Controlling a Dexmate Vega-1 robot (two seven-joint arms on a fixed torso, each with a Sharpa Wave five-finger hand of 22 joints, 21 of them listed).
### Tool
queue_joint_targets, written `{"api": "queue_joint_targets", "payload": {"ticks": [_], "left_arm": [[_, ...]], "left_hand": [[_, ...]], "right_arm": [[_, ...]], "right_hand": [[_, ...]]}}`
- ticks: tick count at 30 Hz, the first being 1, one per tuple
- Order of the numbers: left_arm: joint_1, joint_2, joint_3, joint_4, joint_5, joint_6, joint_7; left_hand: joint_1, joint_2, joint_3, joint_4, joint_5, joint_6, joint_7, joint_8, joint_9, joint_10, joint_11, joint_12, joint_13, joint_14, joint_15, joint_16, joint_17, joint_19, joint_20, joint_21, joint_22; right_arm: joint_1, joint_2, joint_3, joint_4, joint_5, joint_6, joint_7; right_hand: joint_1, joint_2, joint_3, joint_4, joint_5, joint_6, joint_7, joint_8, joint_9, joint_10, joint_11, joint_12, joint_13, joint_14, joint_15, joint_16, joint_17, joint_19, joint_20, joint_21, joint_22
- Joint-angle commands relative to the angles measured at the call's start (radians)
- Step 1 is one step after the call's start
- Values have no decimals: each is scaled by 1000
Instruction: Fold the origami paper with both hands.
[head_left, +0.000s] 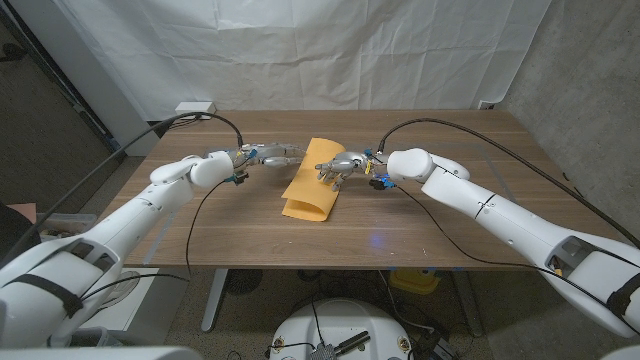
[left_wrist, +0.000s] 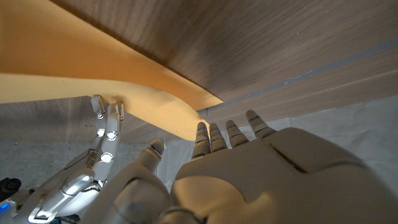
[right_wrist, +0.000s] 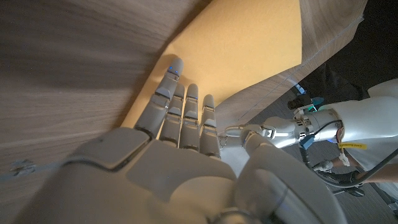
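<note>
- The right robot hand is held with partly curled fingers over the origami paper; nothing is gripped.
- The left robot hand, fingers extended, is met at the sheet's ten o'clock edge.
- At the counter centre, the half-folded sheet could be skewed or sprung open if pressure is released unevenly.
</note>
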Motion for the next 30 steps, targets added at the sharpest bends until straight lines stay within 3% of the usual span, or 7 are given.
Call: {"api": "queue_joint_targets", "payload": {"ticks": [1, 3, 10, 13, 16, 20, 30], "left_arm": [[-48, -9, 50, 60, 47, -51, 10], [-46, -9, 49, 75, 58, -84, 71], [-75, -17, 67, 163, 123, -216, 284], [-87, -20, 71, 155, 114, -198, 229], [-111, -32, 83, 163, 98, -163, 135], [-142, -51, 108, 194, 126, -143, 117], [-264, -142, 196, 343, 148, -73, -61]], "left_hand": [[-7, 79, -22, 3, 9, -106, -31, -3, 1, -110, -12, -1, -6, -76, 2, 3, 2, -60, 17, -24, 6], [-9, 88, -44, 6, 10, -245, -52, -3, 1, -246, -40, -2, -9, -164, 11, 3, 5, -117, 19, -45, 12], [-8, 101, -55, 7, 11, -294, -58, 12, 3, -285, -48, 15, -8, -213, 21, 11, 7, -162, 25, -59, 16], [-4, 101, -59, 4, 11, -209, -59, 38, 2, -195, -38, 48, -9, -183, 24, 26, 6, -154, 37, -54, 18], [-7, 95, -66, 5, 11, -182, -57, 41, 1, -185, -39, 48, -9, -203, 32, 18, 6, -182, 43, -65, 18], [-13, 85, -80, 7, 9, -172, -49, 37, 2, -179, -30, 46, -9, -212, 41, 19, 8, -214, 51, -76, 20], [-20, 70, -131, 10, 11, -90, -24, 45, 2, -95, -19, 65, -8, -173, 37, 37, 11, -206, 63, -69, 24]], "right_arm": [[0, 0, -2, -3, -8, -6, -8], [-2, 6, 4, 10, 6, 4, -9], [5, 15, 0, 26, 3, 9, -10], [8, 16, -2, 27, -2, 15, -10], [11, 20, -1, 35, 3, 18, -8], [8, 23, 4, 41, 10, 19, -9], [1, 16, 14, 31, 4, 10, -27]], "right_hand": [[-9, -2, -4, 0, 7, 12, 20, 0, 2, 6, -5, 1, 4, 12, -1, -2, 1, 5, -3, 7, -1], [-10, -2, -4, 0, 7, 13, 21, 0, 2, 7, -5, 2, 4, 13, -1, -2, 0, 5, -3, 7, -1], [-12, -2, -4, -1, 7, 14, 21, 1, 2, 8, -5, 1, 4, 14, -1, -2, -2, 7, -3, 8, -1], [-13, -2, -4, -1, 8, 15, 20, 1, 2, 8, -5, 1, 4, 14, -2, -3, -3, 7, -3, 8, -1], [-15, -2, -3, -2, 8, 15, 20, 1, 2, 9, -5, 1, 4, 15, -2, -3, -4, 8, -4, 8, -1], [-16, -2, -3, -2, 8, 16, 21, 1, 2, 9, -5, 1, 4, 15, -3, -3, -5, 9, -4, 8, -1], [-20, -1, -1, -4, 9, 17, 20, 1, 2, 11, -6, 0, 4, 18, -5, -4, -8, 12, -4, 9, -1]]}}
